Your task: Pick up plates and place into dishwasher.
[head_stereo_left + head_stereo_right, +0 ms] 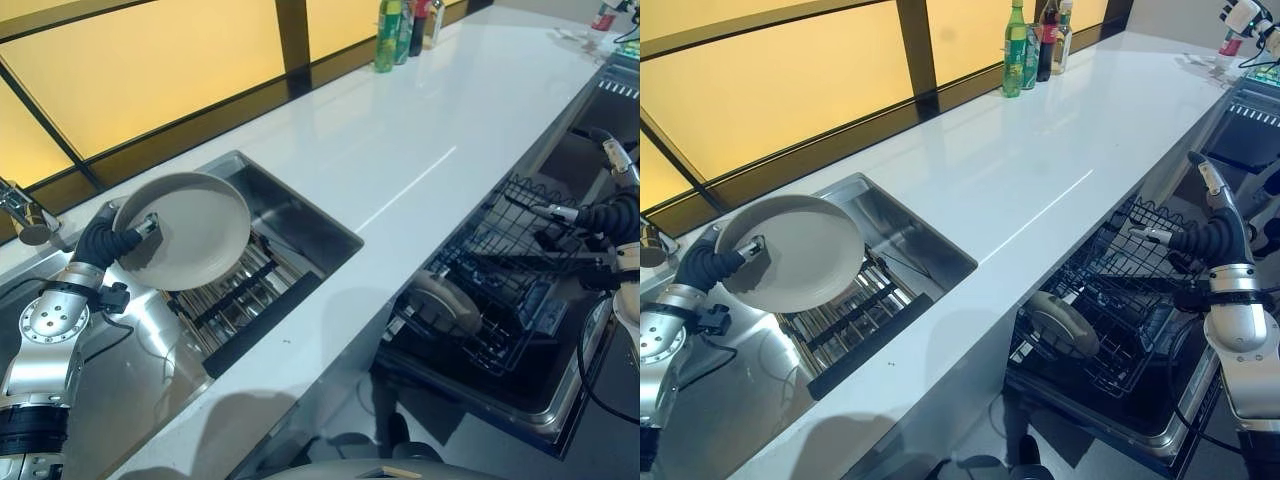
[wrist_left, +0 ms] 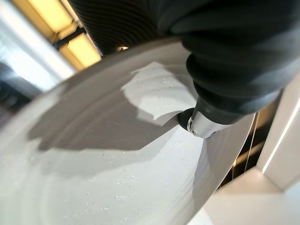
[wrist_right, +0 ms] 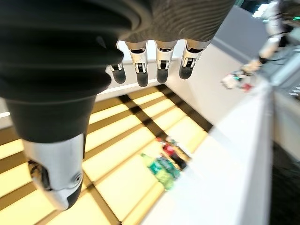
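Observation:
A round beige plate [image 1: 190, 235] hangs tilted above the steel sink [image 1: 300, 225]. My left hand [image 1: 105, 243] is shut on its near-left rim, and the left wrist view has the thumb [image 2: 201, 124] pressed on the plate's face [image 2: 117, 164]. The dishwasher's black wire rack [image 1: 520, 200] stands pulled out at the right, below the counter edge. One plate [image 1: 1065, 322] stands in its front part. My right hand [image 1: 1210, 238] hovers over the rack's right side, open, with its fingers [image 3: 161, 65] straight and holding nothing.
A dark slatted drying rack [image 1: 240, 300] lies in the sink under the held plate. A faucet [image 1: 25, 215] stands at the far left. The white counter [image 1: 420, 130] runs between sink and dishwasher, with several bottles [image 1: 400, 30] at its far end.

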